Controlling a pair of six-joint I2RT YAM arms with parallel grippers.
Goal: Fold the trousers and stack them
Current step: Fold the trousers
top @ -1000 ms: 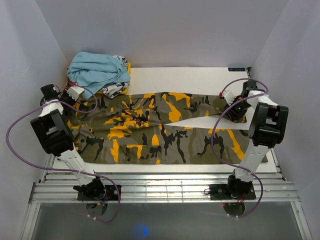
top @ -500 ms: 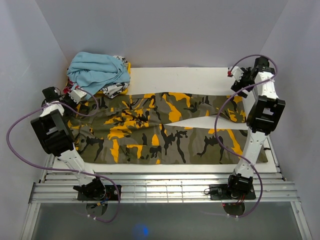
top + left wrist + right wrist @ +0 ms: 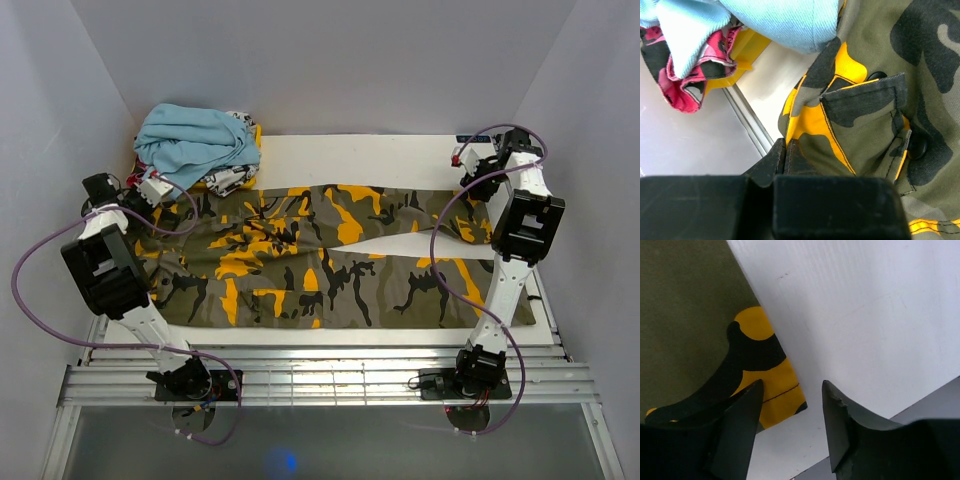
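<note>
Because the long olive-and-yellow camouflage cloth trousers (image 3: 320, 255) look soft and floppy, grab corners — left fingers (image 3: 771, 164) pinch the waist, right fingers (image 3: 737, 425) hang spread over a hem.

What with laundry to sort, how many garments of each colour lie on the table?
Camouflage trousers: 1
Light blue garment: 1
White black-printed garment: 1
Total: 3; the pink-red printed fabric under the blue may be a fourth.
</note>
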